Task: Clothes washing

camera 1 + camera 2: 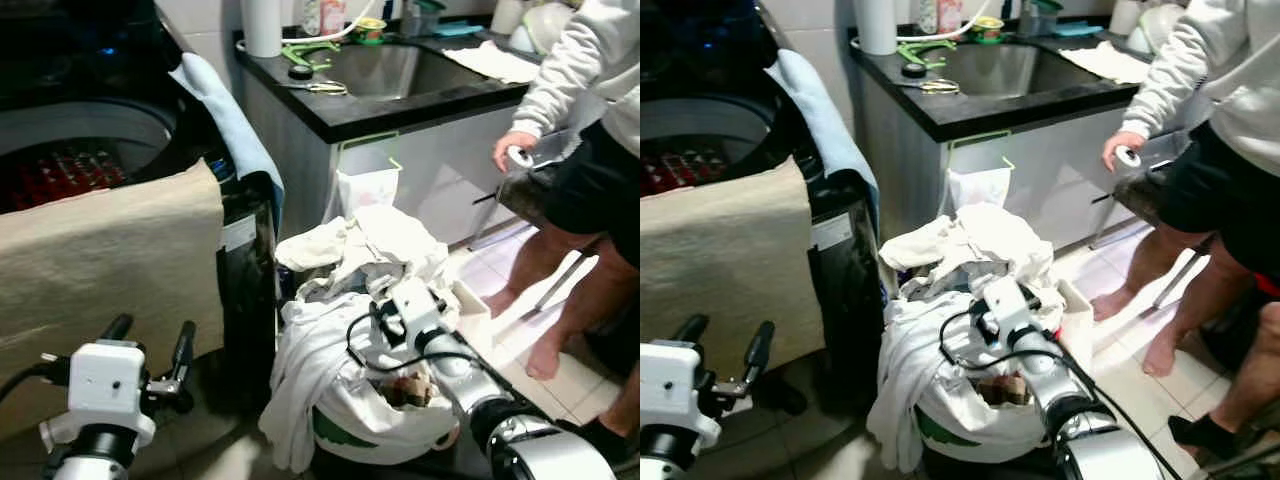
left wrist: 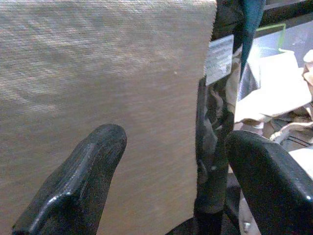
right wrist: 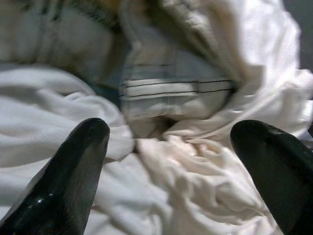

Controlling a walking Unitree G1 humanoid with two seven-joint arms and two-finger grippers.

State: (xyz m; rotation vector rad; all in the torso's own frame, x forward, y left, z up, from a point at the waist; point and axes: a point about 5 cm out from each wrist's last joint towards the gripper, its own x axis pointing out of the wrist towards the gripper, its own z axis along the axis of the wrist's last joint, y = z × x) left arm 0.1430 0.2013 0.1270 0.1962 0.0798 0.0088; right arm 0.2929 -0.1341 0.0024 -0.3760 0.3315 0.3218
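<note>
While my right gripper (image 3: pixel 168 171), fingers spread, hangs over the laundry (image 1: pixel 350 300), my left gripper (image 1: pixel 150 350), also spread, faces the washer (image 1: pixel 245 270).

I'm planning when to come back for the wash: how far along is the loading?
Done: the washing machine stands open with something red inside and a beige towel draped over its front. In hand: the right gripper, open, reaches into the heaped laundry basket, above white clothes, nothing gripped. The left gripper is open beside the towel. Left: nearly the whole pile.
</note>
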